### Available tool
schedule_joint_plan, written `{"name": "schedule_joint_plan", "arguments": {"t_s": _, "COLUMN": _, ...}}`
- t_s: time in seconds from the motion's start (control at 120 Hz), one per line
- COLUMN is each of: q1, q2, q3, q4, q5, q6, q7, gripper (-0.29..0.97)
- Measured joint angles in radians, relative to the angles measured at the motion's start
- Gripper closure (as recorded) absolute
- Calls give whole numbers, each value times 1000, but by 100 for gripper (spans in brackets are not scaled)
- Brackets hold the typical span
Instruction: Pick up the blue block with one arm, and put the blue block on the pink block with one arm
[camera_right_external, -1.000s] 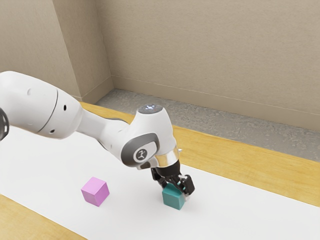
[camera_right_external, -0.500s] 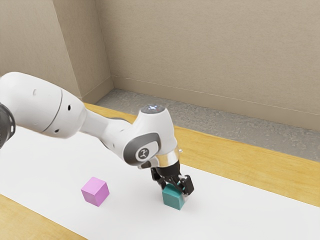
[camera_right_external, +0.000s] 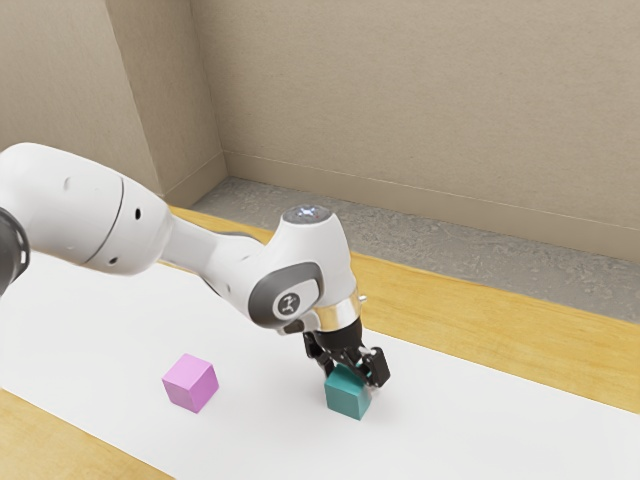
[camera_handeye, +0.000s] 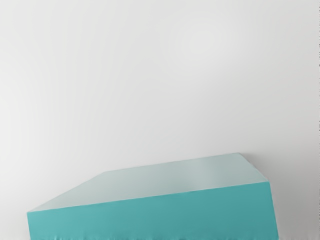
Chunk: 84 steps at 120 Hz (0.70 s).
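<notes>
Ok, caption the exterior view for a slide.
Gripper at the blue block on the white table; pink block stands apart toward the exterior view's left.

You see the gripper (camera_right_external: 352, 370) covering the top corner of the block (camera_right_external: 346, 398), and its hold there is too small for you to tell. In the wrist view the block (camera_handeye: 155, 212) is cut off by the lower edge. The arm (camera_right_external: 90, 215) runs off the exterior view's left edge.
</notes>
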Motion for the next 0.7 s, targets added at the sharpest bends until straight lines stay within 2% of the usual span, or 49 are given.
{"name": "schedule_joint_plan", "arguments": {"t_s": 0.483, "q1": 0, "q2": 15, "q3": 6, "q4": 7, "q5": 0, "q6": 5, "q7": 0, "gripper": 7}}
{"name": "schedule_joint_plan", "arguments": {"t_s": 0.7, "q1": -1, "q2": 18, "q3": 6, "q4": 9, "q5": -1, "q6": 7, "q7": 0, "gripper": 16}}
